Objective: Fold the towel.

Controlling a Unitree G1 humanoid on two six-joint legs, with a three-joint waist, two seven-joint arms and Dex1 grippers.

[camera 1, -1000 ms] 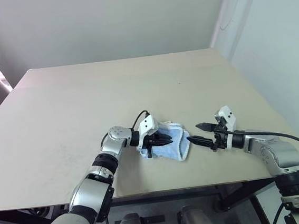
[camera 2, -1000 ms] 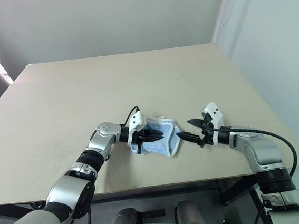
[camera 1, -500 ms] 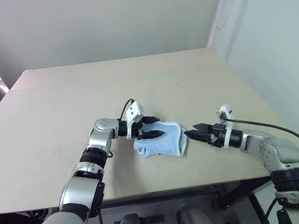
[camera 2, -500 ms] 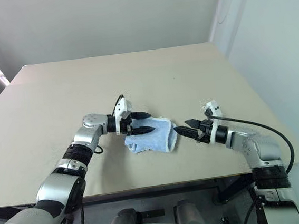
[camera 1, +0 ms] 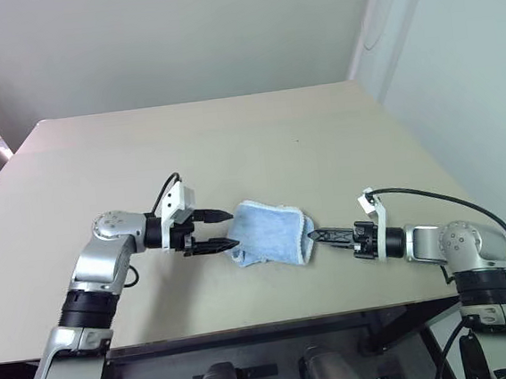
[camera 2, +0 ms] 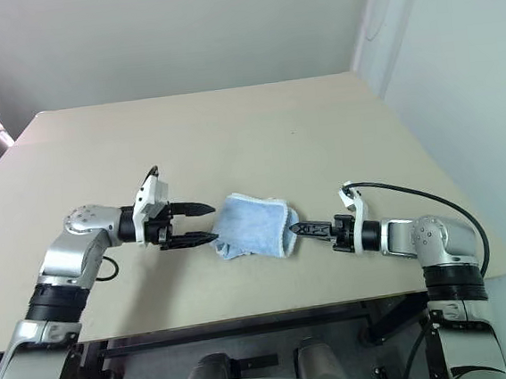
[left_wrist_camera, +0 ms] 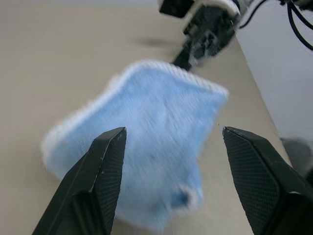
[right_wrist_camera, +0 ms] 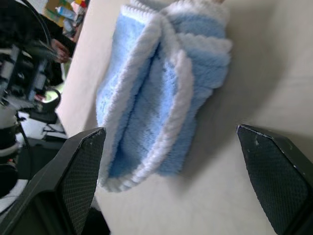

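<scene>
On the table (camera 1: 98,160), the folded towel (camera 1: 271,233) lies between open, empty left tool (camera 1: 222,230) and right tool (camera 1: 322,235); no writing.

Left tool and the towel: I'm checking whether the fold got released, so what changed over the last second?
The left tool let go of the light blue folded terry towel, opened, and drew back to the robot's left, clear of the cloth. The right tool rolled at the wrist, open beside the towel's other edge. The towel stayed folded on the beige table.
</scene>
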